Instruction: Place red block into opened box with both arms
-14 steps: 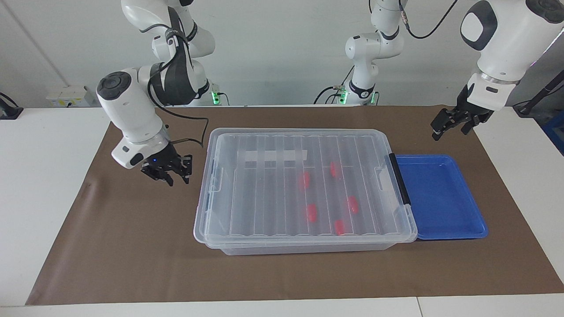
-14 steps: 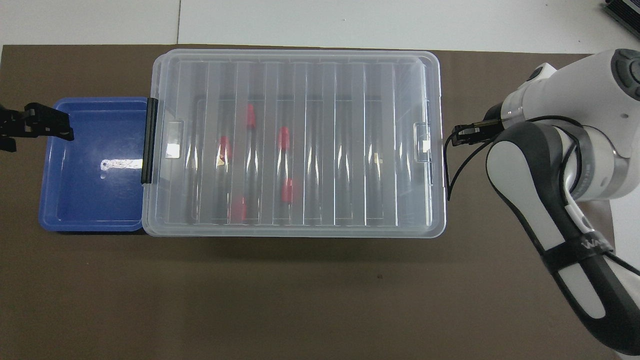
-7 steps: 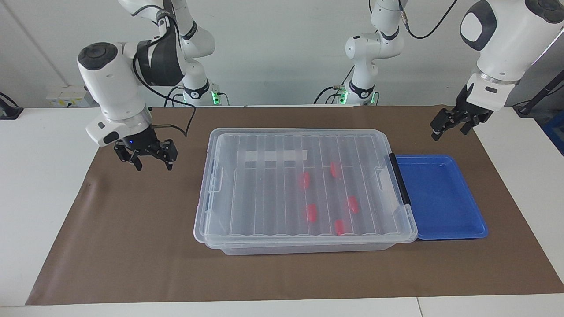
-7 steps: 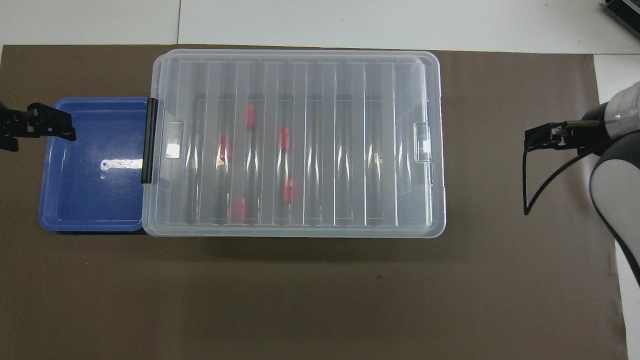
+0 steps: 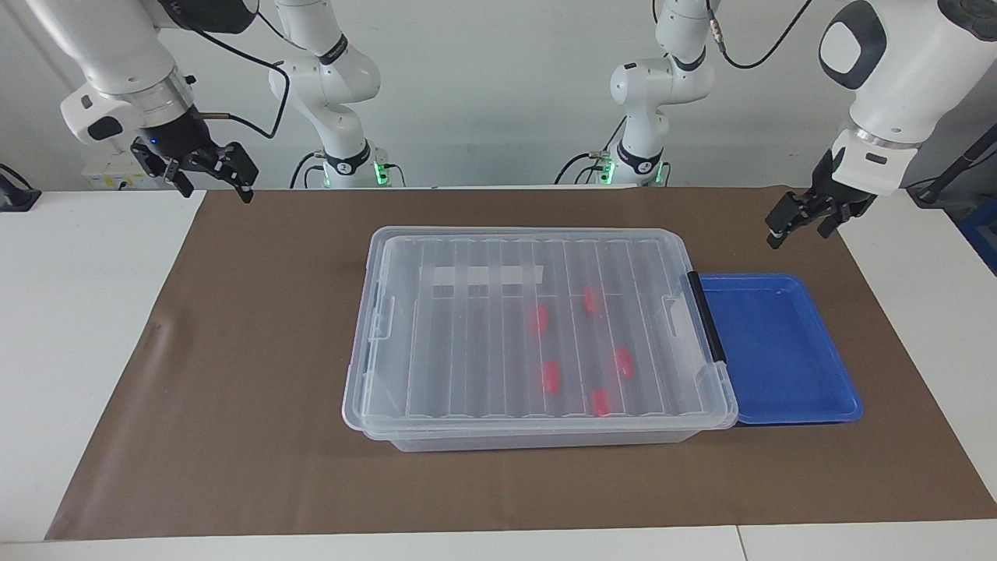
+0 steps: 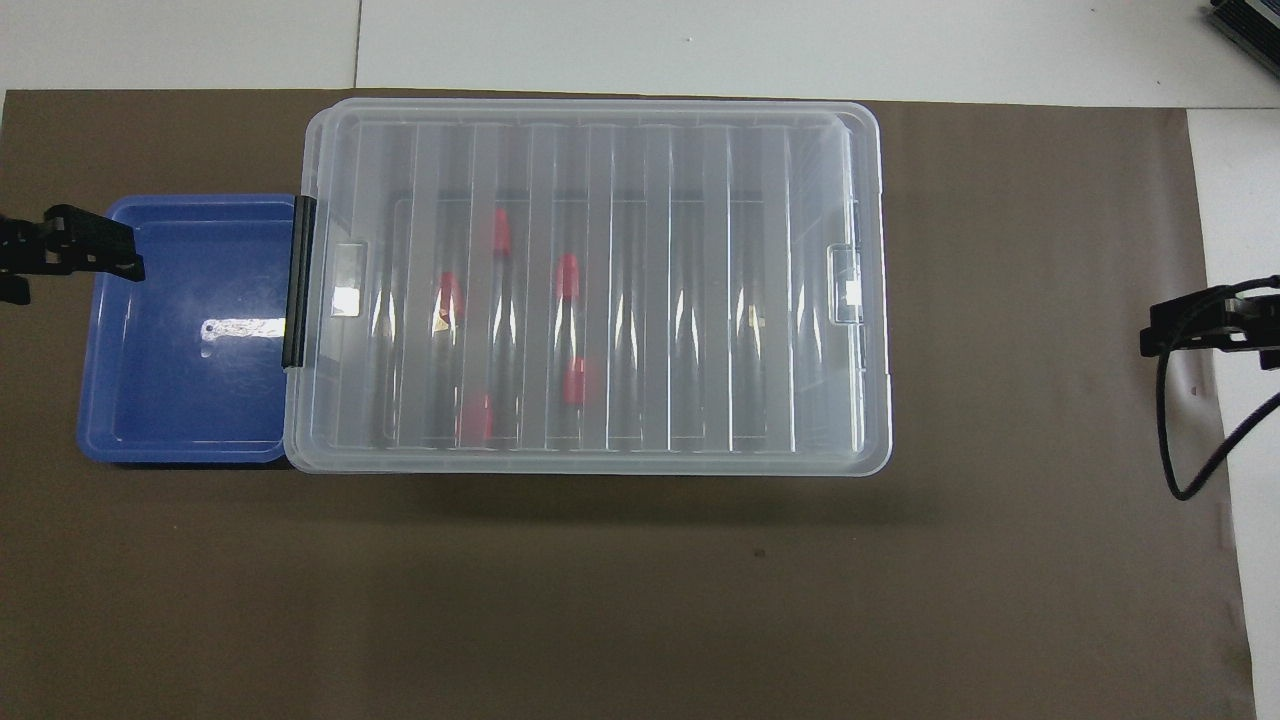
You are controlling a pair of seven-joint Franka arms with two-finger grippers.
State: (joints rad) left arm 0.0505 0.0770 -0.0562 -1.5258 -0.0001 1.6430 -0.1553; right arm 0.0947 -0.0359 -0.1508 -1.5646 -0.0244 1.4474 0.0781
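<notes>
The box [image 5: 356,389] [image 6: 884,400] stands mid-mat with its ribbed clear lid [image 5: 467,351] lying flat on top. Through the lid I see several red blocks, among them one [image 5: 537,318] [image 6: 567,275] near the middle and one [image 5: 600,401] [image 6: 501,232] farthest from the robots. My right gripper [image 5: 216,187] [image 6: 1200,328] hangs open and empty, high over the mat's edge at the right arm's end. My left gripper [image 5: 799,227] [image 6: 70,255] is open and empty too, raised over the outer edge of the blue tray.
A shallow blue tray [image 5: 779,351] [image 6: 180,400] lies against the box's black end clip [image 5: 705,315] at the left arm's end, with nothing in it. Brown mat [image 5: 234,389] surrounds the box. The bases of my two white arms stand at the robots' end of the table.
My right gripper has risen from beside the box and drawn away to the mat's edge, its fingers spreading wider. The left gripper has hardly moved. Box and blocks are unchanged.
</notes>
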